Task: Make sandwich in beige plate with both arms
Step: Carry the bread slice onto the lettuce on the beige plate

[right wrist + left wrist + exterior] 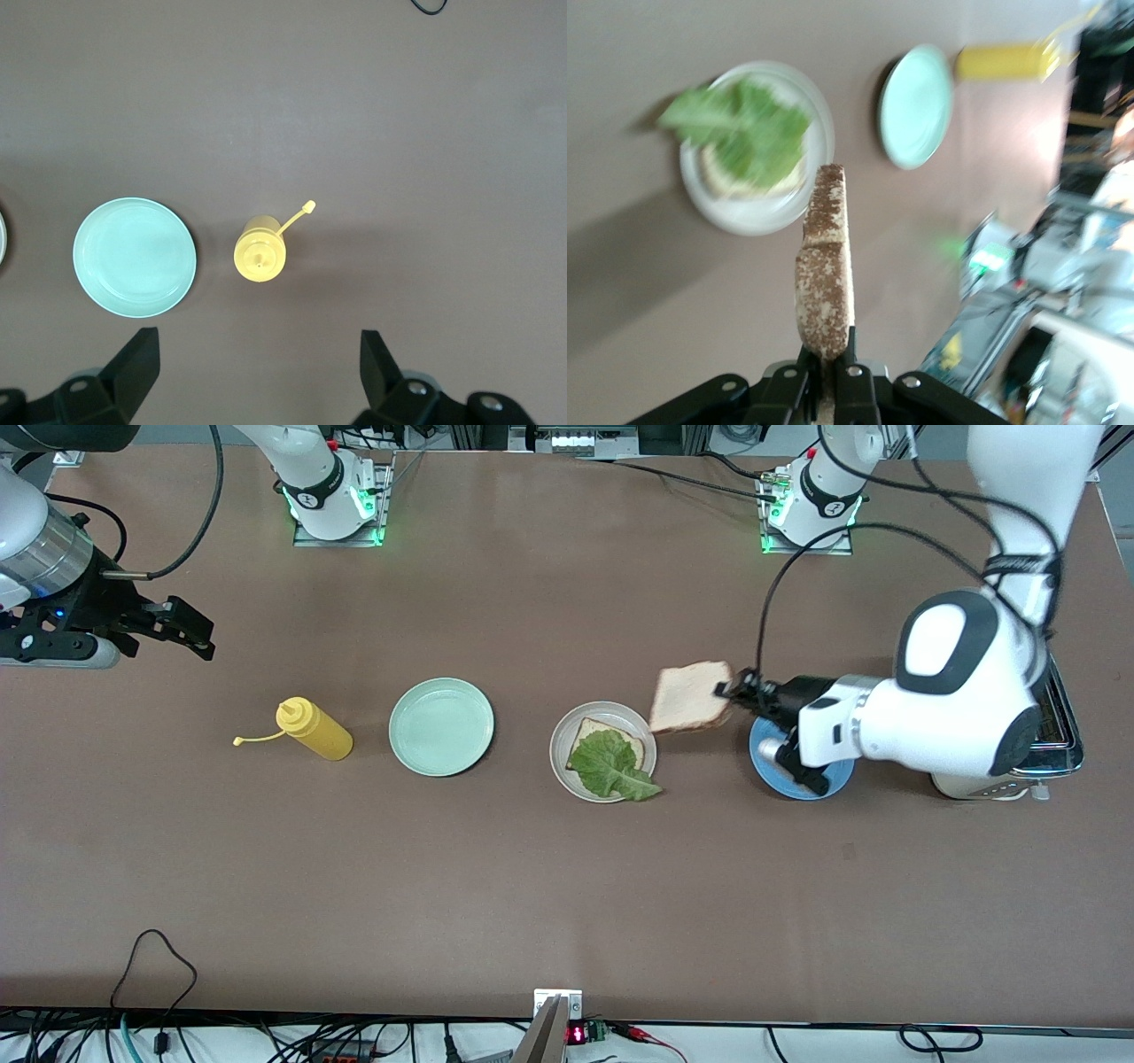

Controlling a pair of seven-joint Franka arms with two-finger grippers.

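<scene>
Three plates stand in a row across the middle of the brown table (532, 886). Nearest the front camera within that row is the beige plate (564, 760), which holds one slice of toast (592, 734) with a crinkled green lettuce leaf (611, 771) laid on top; the leaf overhangs the rim on the side nearer the camera. Beside it, toward the right arm's end, stands the mint green plate (441, 726), and next along is a yellow squeeze bottle (315, 729) with its cap hanging off on a tether. Toward the left arm's end lies the blue plate (764, 760), partly covered by the left arm. The left gripper (728, 689) is clenched on the edge of a second toast slice (689, 696), held in the air over the gap between the beige plate and the blue plate. The right gripper (197, 631) waits above the table at the right arm's end, fingers spread and holding nothing.
</scene>
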